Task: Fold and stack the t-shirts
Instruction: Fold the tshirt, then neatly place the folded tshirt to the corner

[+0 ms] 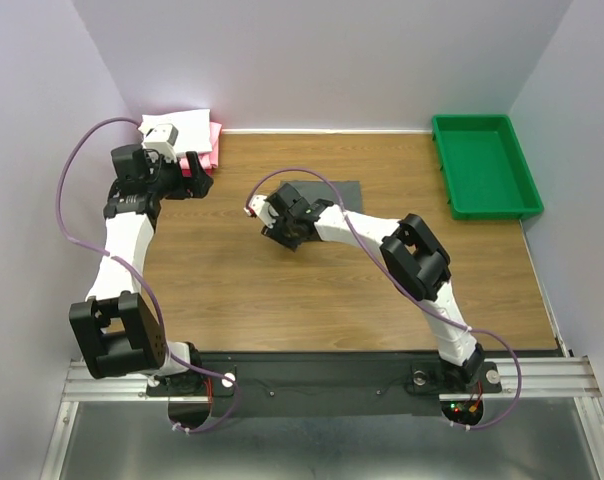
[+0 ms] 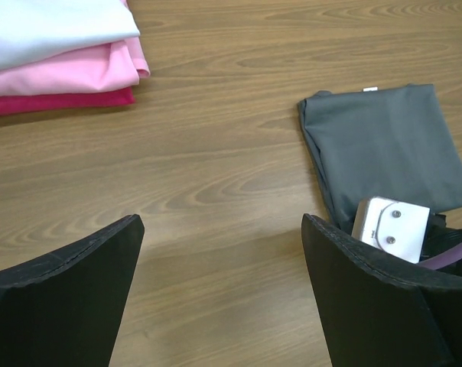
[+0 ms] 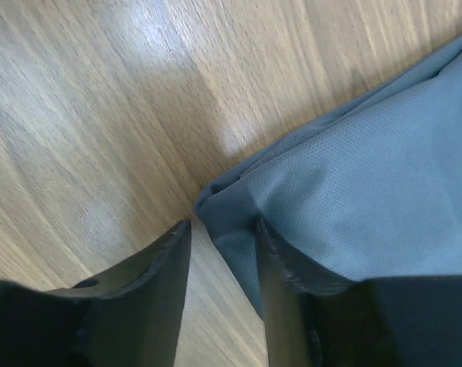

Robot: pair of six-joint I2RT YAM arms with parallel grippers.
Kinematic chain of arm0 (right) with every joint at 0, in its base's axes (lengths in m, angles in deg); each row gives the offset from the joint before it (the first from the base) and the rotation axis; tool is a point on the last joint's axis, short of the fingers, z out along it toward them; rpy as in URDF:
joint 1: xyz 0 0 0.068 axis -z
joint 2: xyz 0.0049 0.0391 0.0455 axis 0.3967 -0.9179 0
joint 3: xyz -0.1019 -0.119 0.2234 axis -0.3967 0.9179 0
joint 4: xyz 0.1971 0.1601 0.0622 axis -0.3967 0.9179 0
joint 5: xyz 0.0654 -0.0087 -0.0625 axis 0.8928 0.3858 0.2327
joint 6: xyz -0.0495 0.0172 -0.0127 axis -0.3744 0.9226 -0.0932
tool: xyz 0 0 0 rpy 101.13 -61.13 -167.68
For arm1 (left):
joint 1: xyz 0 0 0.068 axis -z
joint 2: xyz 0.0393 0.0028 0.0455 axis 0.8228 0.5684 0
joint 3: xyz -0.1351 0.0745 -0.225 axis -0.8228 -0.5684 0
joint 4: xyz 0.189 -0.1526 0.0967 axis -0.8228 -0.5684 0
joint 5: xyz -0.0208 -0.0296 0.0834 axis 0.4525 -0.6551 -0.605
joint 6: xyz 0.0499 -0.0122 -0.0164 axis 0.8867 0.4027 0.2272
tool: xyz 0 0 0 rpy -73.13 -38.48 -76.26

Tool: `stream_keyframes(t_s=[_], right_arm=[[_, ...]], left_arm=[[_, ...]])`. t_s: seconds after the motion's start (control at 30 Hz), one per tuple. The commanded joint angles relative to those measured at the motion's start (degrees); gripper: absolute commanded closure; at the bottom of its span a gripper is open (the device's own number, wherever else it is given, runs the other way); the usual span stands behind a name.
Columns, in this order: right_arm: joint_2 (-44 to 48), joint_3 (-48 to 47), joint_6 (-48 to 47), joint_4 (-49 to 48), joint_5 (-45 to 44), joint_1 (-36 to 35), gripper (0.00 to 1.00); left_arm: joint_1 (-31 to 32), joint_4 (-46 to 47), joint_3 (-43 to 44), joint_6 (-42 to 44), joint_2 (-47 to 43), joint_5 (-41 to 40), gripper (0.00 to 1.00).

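The left gripper (image 2: 222,219) is hanging wide open over the wooden table (image 2: 216,138), just beside the stack of folded t-shirts (image 2: 63,69), white on pink on red. The charcoal t-shirt (image 2: 384,145) is lying folded well to the right of that stack. The right gripper (image 3: 222,223) is straddling its stack-side corner, jaws parted, not clamping.

A robotics lab: blank walls (image 1: 332,60) enclose a wooden table (image 1: 282,310) (left arm (image 1: 127,245) and right arm (image 1: 422,265) bolted to a rail (image 1: 542,375)).
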Motion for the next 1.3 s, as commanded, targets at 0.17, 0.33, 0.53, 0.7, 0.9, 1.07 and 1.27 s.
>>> stream_keyframes(t_s=[0.17, 0.33, 0.53, 0.7, 0.9, 1.07, 1.27], right_arm=[[0.5, -0.1, -1.5, -1.4, -1.4, -0.6, 0.99], [4.0, -2.7, 0.9, -1.5, 2.2, 1.8, 0.99], [6.3, -4.7, 3.2, -1.5, 7.3, 3.8, 0.99], [6.3, -4.2, 3.9, -1.5, 8.3, 4.8, 0.99], [7.0, -4.7, 4.9, -1.4, 10.3, 5.8, 1.0], [7.7, -3.6, 4.8, -1.3, 11.7, 5.8, 0.99], [8.0, -2.4, 4.5, -1.3, 13.1, 5.8, 0.99]], left_arm=[[0.2, 9.5, -7.4, -8.4, 1.2, 2.4, 0.09], [2.5, 29.1, -21.8, -28.8, 3.7, 2.6, 0.13], [8.0, 39.1, -24.3, -39.0, 11.2, 1.3, 0.13], [12.3, 44.3, -22.4, -45.6, 19.7, 2.7, 0.06], [15.8, 52.3, -22.1, -51.6, 25.2, 2.1, 0.03], [17.9, 58.2, -21.4, -57.8, 28.2, 1.0, 0.02], [20.6, 61.4, -18.7, -63.4, 33.9, -0.4, 0.02]])
